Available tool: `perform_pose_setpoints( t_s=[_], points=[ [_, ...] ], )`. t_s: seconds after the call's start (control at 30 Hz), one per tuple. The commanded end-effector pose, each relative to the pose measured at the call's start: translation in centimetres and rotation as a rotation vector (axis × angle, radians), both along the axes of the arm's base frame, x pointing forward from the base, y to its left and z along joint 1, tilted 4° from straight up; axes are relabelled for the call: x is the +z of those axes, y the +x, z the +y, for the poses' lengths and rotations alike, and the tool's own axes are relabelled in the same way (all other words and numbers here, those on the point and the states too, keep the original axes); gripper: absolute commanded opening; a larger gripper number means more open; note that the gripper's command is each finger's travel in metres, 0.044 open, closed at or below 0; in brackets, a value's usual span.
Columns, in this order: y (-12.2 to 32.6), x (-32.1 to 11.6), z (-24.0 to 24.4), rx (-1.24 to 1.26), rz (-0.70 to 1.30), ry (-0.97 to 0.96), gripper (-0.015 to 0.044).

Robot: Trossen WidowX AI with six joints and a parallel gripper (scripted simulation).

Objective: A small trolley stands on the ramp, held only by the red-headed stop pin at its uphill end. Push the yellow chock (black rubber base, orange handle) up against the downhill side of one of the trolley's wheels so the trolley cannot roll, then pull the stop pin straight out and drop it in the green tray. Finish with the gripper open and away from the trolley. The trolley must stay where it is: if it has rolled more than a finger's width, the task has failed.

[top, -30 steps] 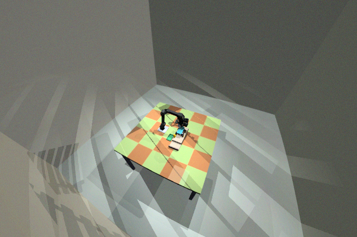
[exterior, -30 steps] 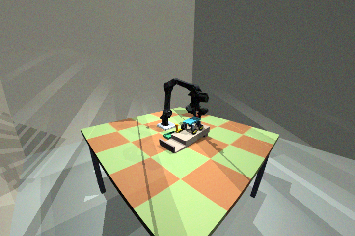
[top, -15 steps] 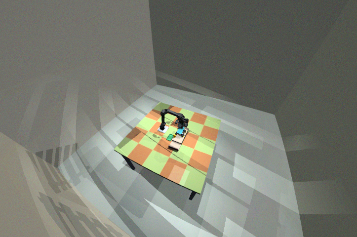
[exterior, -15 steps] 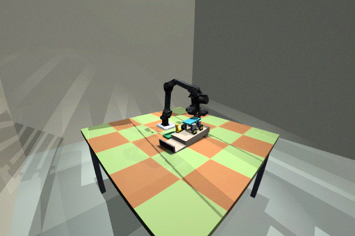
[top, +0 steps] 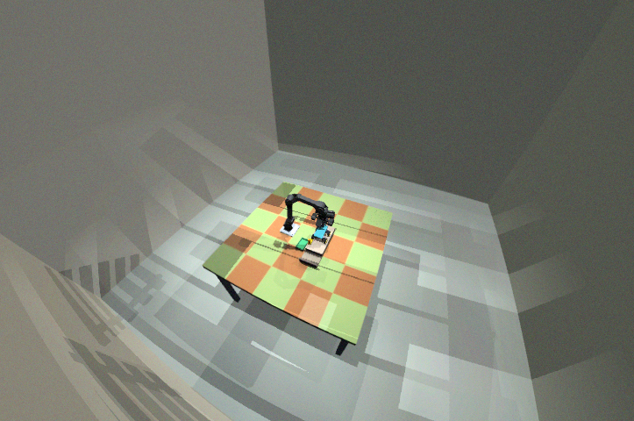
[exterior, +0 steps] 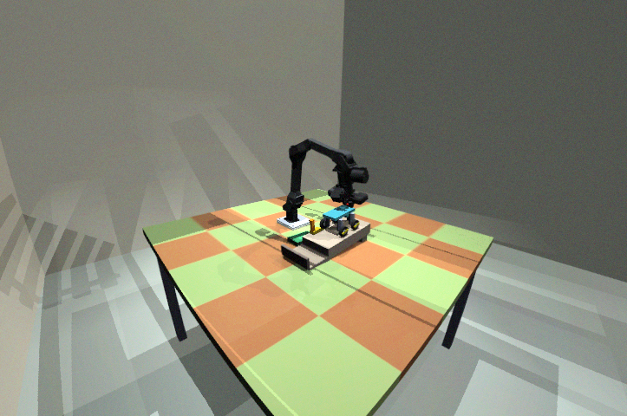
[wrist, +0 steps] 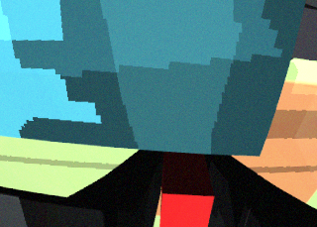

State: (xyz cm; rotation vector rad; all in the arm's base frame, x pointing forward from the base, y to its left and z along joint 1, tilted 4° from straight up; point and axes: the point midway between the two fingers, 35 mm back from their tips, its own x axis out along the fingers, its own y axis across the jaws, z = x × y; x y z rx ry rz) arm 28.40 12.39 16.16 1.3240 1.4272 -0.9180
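A: Gripper [wrist: 185, 203] status?

B: Nearly closed, clamped on the pin [wrist: 185, 211]. Wrist view shows the red head squeezed between the two dark fingers, low in the frame.

A: Where's the pin relative to the trolley [exterior: 340, 219]?

B: Right at its uphill end. The teal deck [wrist: 178, 56] fills most of the wrist view, and the red head sits just below its edge. Can't tell if the shaft is seated or partly out (the deck and fingers hide it).

A: Trolley position?

B: On the upper part of the ramp [exterior: 334, 239], wheels on the tan surface. Arm [exterior: 323, 152] arches over from its base [exterior: 292, 222] and comes down at the far end of the trolley.

A: Chock [exterior: 314, 227]?

B: Exterior view shows the orange handle upright beside the ramp, on the base side, near the trolley's downhill wheels. Whether it touches a wheel I can't tell (too small at this range).

A: Tray [exterior: 297, 238]?

B: Green, on the table [exterior: 323, 314] just beside the ramp's lower half, between ramp and arm base. Its contents are not readable from either wide view.

A: Top view add anything?

B: Same layout: trolley [top: 319, 233] on the ramp [top: 317, 248], tray [top: 302, 242] alongside, gripper over the trolley's far end.
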Motion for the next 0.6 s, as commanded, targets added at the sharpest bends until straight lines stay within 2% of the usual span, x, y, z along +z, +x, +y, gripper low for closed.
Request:
perform_pose_setpoints(
  t_s=[0.0, 0.57],
  points=[
    [-0.01, 0.50, -0.04, -0.004, -0.003, 0.001, 0.0000],
    [-0.17, 1.36, -0.26, -0.004, -0.002, 0.001, 0.0000]
  ],
)
